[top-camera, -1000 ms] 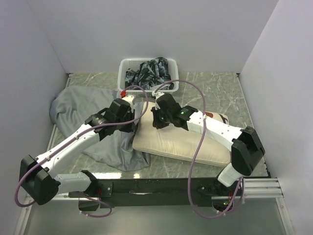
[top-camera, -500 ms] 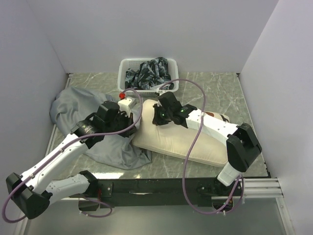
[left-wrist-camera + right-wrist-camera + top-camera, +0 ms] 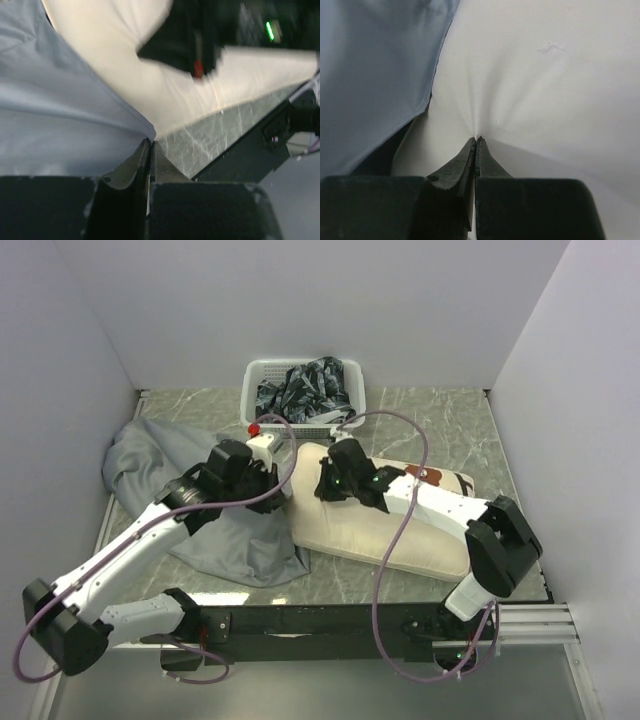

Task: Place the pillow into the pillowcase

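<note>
The cream pillow [image 3: 385,530] lies across the middle-right of the table, with its bear print near the far right end. The grey pillowcase [image 3: 150,455] is spread wrinkled on the left, its edge beside the pillow's left end. My left gripper [image 3: 280,492] is shut on the pillowcase's hem; the left wrist view shows the gripper [image 3: 150,142] pinching the corner of the grey fabric [image 3: 60,115] next to the pillow [image 3: 150,87]. My right gripper [image 3: 324,487] is shut on the pillow's left end; in the right wrist view the gripper [image 3: 476,140] pinches a fold of the pillow [image 3: 545,75], with the pillowcase [image 3: 375,65] at the left.
A white basket [image 3: 256,380] with dark patterned cloth stands at the back centre, just beyond both grippers. White walls close in the left, back and right. A black rail [image 3: 330,618] runs along the table's near edge.
The pillow's left end has shifted to the right. My left gripper moved up a little, still on the pillowcase hem, and the grey fabric shifted with it.
</note>
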`<move>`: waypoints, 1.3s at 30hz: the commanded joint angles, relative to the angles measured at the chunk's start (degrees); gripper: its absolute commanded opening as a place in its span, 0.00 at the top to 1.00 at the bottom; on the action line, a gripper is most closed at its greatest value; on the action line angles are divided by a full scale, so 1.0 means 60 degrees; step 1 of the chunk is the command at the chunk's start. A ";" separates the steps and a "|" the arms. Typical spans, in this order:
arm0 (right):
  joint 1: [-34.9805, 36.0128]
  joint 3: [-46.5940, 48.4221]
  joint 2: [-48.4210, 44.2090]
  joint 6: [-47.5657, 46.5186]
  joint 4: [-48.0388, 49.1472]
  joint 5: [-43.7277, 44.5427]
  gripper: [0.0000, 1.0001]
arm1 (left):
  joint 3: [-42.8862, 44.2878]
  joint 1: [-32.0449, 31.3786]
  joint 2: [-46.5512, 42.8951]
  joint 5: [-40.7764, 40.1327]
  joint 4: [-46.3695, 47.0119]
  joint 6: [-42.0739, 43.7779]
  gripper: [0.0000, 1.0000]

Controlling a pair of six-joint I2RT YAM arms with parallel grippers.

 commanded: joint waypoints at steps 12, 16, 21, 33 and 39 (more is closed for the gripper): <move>0.2138 -0.2073 -0.2663 0.1945 0.0800 0.2238 1.00 | 0.0587 0.0144 0.0564 -0.4328 0.0587 -0.3968 0.96; 0.2341 -0.2382 -0.2928 0.1887 0.1167 0.2048 1.00 | -0.0584 0.0144 0.0079 -0.4255 0.1027 -0.4276 0.87; 0.2957 -0.2747 -0.2899 0.1799 0.1298 0.2443 1.00 | -0.2004 0.0130 -0.0520 -0.4928 0.0674 -0.5899 0.89; 0.3251 -0.3056 -0.1757 0.2180 0.1856 0.2516 1.00 | -0.3036 0.0144 -0.1491 -0.6320 0.0953 -0.6141 0.18; 0.3251 -0.2925 -0.1712 0.2121 0.1753 0.2575 1.00 | -0.0487 0.0144 0.1086 -0.6879 -0.0217 -0.3241 0.33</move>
